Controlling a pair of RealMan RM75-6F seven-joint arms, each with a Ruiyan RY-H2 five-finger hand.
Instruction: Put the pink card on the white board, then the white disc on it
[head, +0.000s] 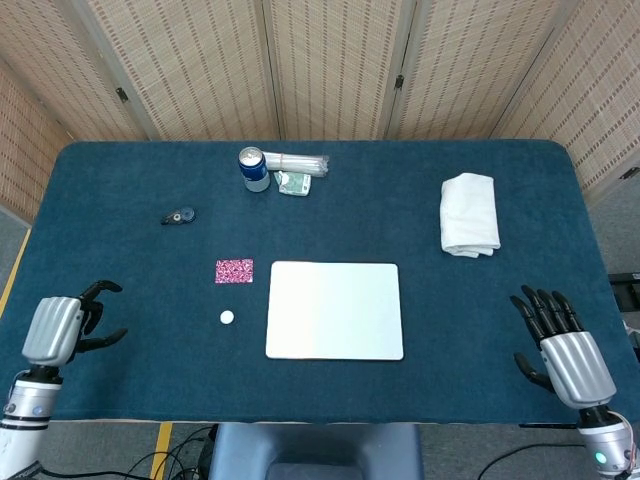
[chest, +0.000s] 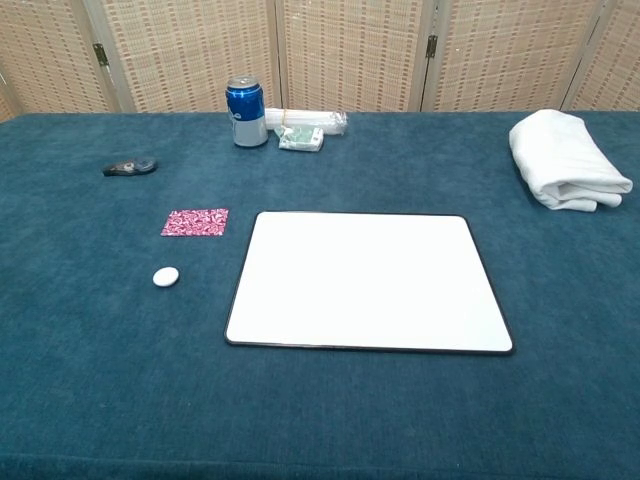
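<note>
The pink card (head: 234, 271) lies flat on the blue cloth of the tabletop (head: 120, 200), left of centre, just beside the left edge of the white board (head: 335, 310) but not touching it. I judge it thin and light, probably stiff enough to hold its shape, and awkward because it lies flush on the pile of the cloth. I would press on one short edge and tip it up, or slide it toward the board, then pinch it by the edge between thumb and finger. The white disc (head: 227, 317) sits just nearer the front edge than the card, apart from it and from the board. It looks small, smooth and hard, so likely slippery; a fingertip pinch across its rim seems best.

My left hand (head: 62, 327) hovers at the front left corner, holding nothing, fingers partly curled but apart. My right hand (head: 562, 345) is at the front right corner, fingers spread, also holding nothing.

Along the far edge stand a blue drinks can (head: 254, 168) and a small green packet (head: 293, 183); a folded white towel (head: 469, 213) lies toward the right edge.
</note>
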